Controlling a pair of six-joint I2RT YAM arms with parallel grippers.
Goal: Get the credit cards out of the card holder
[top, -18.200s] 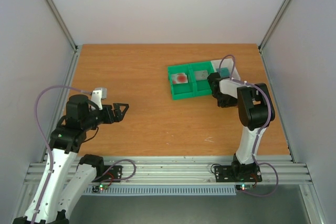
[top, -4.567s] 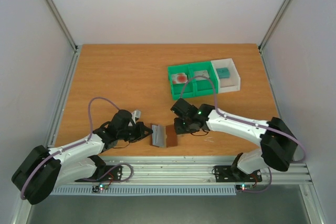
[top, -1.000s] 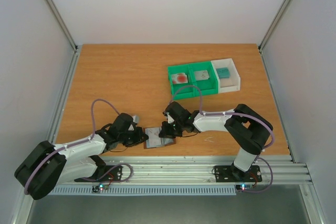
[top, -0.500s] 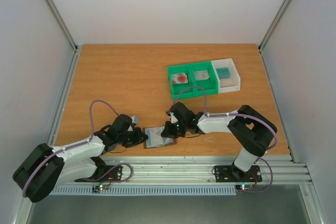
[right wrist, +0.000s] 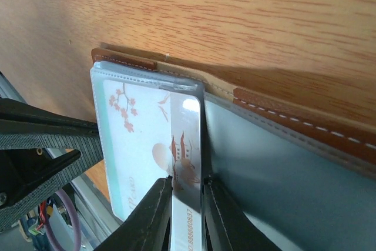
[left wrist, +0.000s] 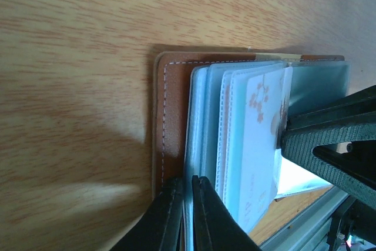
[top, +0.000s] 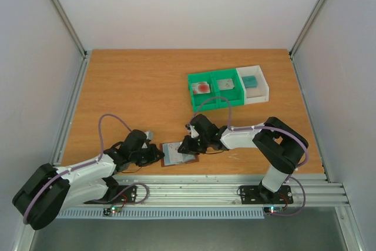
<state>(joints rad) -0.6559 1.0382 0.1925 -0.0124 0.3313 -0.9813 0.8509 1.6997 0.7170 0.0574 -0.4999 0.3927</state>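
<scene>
The card holder (top: 178,154) lies open near the table's front edge, brown outside (left wrist: 170,86) with grey-blue inner leaves (right wrist: 276,174). My left gripper (top: 157,154) is shut on its left leaf edge (left wrist: 187,179). My right gripper (top: 189,145) reaches in from the right, and its jaws (right wrist: 187,191) stand a little apart around a pale credit card (right wrist: 187,145) with red-brown print, which stands tilted between them. Another pale card with pink blossoms (right wrist: 132,139) sits in a clear sleeve beside it. A red-blot card (top: 202,87), a grey card (top: 225,84) and a teal card (top: 251,80) lie in the trays.
The green two-compartment tray (top: 212,101) and the white tray (top: 265,89) stand side by side at the back right. The metal rail of the table's front edge (top: 194,187) runs just in front of the card holder. Grey walls close in both sides.
My right gripper's jaws have parted slightly around the pale card. The card holder now lies near the table's front edge. The left grip has closed.
</scene>
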